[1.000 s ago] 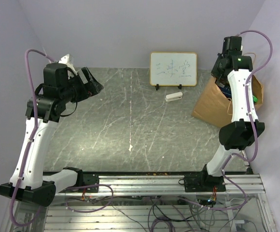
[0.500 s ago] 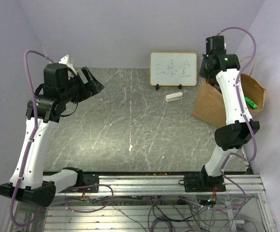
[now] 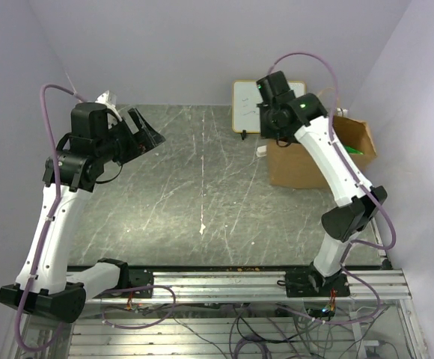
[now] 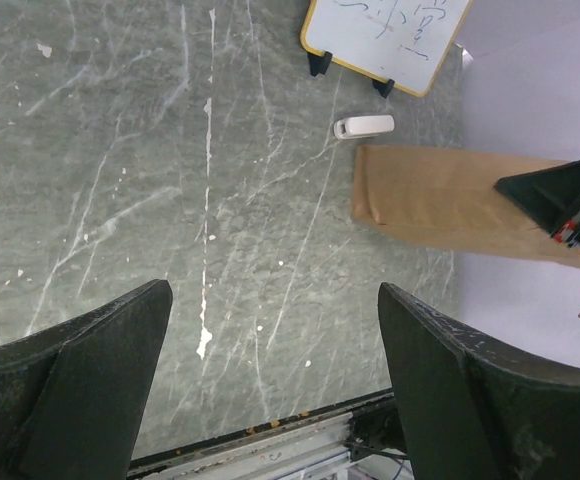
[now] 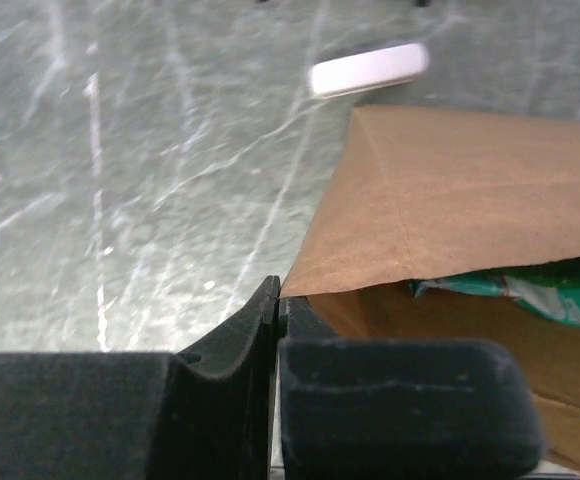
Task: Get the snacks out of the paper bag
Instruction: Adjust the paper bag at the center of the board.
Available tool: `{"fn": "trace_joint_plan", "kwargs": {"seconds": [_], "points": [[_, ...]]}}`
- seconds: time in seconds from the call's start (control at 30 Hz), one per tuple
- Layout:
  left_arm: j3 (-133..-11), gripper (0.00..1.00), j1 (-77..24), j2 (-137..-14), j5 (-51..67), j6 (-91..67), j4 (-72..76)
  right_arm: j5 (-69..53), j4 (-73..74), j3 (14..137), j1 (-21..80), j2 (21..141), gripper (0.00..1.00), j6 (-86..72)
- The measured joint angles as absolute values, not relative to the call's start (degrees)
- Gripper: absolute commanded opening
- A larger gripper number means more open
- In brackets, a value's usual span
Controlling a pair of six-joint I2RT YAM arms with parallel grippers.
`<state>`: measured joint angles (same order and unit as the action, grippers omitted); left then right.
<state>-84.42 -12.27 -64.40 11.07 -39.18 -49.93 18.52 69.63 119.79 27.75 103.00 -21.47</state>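
1 paper bag (image 5: 450,190), 1 green pkt (image 5: 530,285)

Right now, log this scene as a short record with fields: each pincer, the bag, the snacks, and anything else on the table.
left pincer: open, empty, held above the table
right pincer: shut on the rim of the paper bag
bag: standing on the table's right side, mouth open
snacks: green packet showing inside the bag; none lying out on the table
other: whiteboard at the far edge; small white block between it and the bag
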Motion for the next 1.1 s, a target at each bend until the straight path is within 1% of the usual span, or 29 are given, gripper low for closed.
{"fn": "trace_joint_plan", "kwargs": {"seconds": [0.2,0.33,0.4,0.47,0.6,0.73,0.83,0.93,1.0,1.1], "points": [[-84.0,0.95,-12.3,-62.9,11.2,-40.0,-49.9,14.9,71.1,119.7,37.6,102.4,0.01,-22.3],[-83.2,0.95,-12.3,-61.8,11.5,-40.8,-49.9,11.3,70.6,115.0,41.6,97.7,0.02,-22.5],[-82.9,0.95,-12.3,-61.5,11.9,-41.2,-49.8,9.8,70.4,112.2,42.5,94.3,0.04,-23.0],[-82.6,0.95,-12.3,-61.3,12.3,-41.9,-49.7,8.9,70.0,109.4,42.6,90.7,0.13,-23.4],[-82.1,0.95,-12.3,-60.9,13.6,-43.2,-49.0,8.5,68.8,106.4,42.5,85.4,0.34,-24.1],[-81.9,0.95,-12.3,-60.8,14.7,-44.8,-49.0,9.6,68.8,109.4,42.5,85.1,0.61,-24.6],[-81.7,0.95,-12.3,-60.7,15.2,-45.8,-48.8,11.7,69.0,113.0,42.5,85.6,0.74,-24.7],[-80.8,0.95,-12.3,-60.1,15.9,-47.2,-48.3,15.5,68.9,115.1,42.3,84.4,0.79,-24.4],[-80.4,0.95,-12.3,-59.9,16.4,-48.1,-48.1,17.9,69.1,115.3,41.1,82.8,0.8,-23.8],[-80.1,0.95,-12.3,-59.9,17.1,-49.2,-47.5,18.8,69.2,115.3,34.1,80.9,0.81,-22.2]]}}
